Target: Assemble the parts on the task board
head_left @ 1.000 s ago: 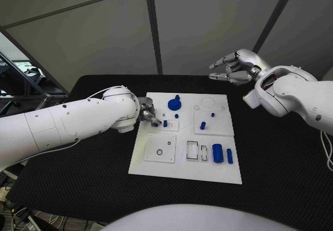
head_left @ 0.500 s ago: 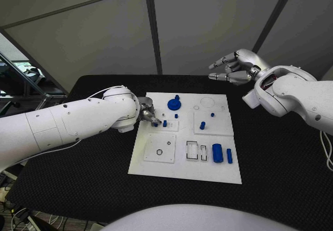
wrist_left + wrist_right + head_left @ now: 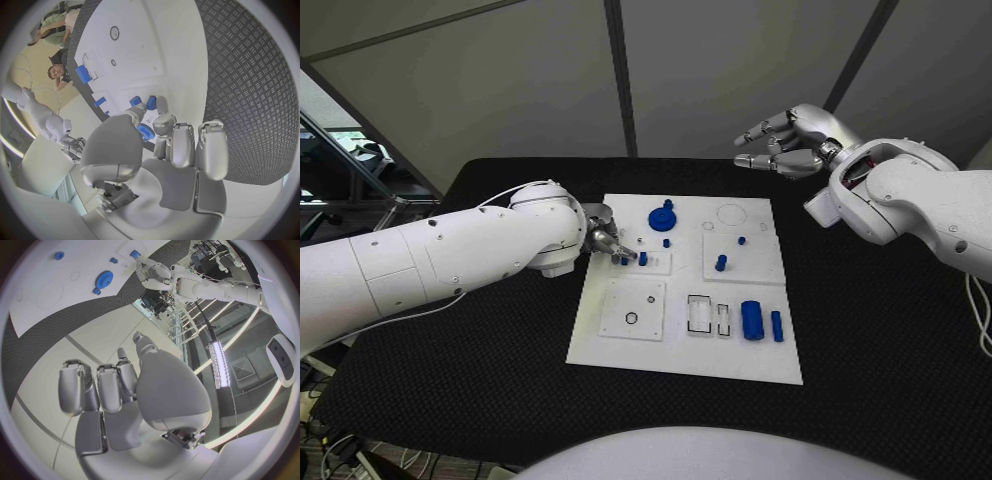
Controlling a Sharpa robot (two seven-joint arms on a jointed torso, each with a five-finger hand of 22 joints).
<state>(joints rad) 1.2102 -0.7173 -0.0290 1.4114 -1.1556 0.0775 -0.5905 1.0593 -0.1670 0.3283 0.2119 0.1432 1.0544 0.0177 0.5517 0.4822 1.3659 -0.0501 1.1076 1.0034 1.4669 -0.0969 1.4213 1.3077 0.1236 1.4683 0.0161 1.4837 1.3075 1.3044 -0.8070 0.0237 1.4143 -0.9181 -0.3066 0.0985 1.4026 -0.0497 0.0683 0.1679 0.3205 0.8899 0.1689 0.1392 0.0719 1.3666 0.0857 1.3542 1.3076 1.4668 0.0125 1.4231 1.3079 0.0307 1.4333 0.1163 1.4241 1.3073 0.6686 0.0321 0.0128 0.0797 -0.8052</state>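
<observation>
My left hand (image 3: 607, 240) sits at the far-left part of the task board (image 3: 687, 350), fingertips down on a small blue peg (image 3: 643, 257) that stands in a raised white square. From the head view I cannot tell whether I am gripping the peg or only touching it. My left wrist view settles more: my fingers (image 3: 164, 117) lie pressed close together, their tips meeting the peg (image 3: 151, 102) and a second blue piece (image 3: 135, 101) just beside it, and a blue gear (image 3: 145, 132) shows between my thumb and fingers, nearer my palm. Whether anything is truly pinched I cannot say.

Just beyond my fingertips in the head view stands the blue gear (image 3: 664, 216), with a small blue stub (image 3: 666, 241) near it. Further right of my left hand are another peg (image 3: 721, 261) and a tiny blue piece (image 3: 741, 239). Toward the board's near-right corner lie a fat blue cylinder (image 3: 753, 318) and a thinner blue bar (image 3: 777, 324), side by side, next to two empty rectangular slots (image 3: 701, 312).

My right hand (image 3: 788, 142) hangs in the air beyond the board's far-right corner, well apart from every part, fingers loosely curled and separated, holding nothing. My right wrist view shows the board (image 3: 37, 295) from far off.

I can read no writing or labels anywhere on the board.
</observation>
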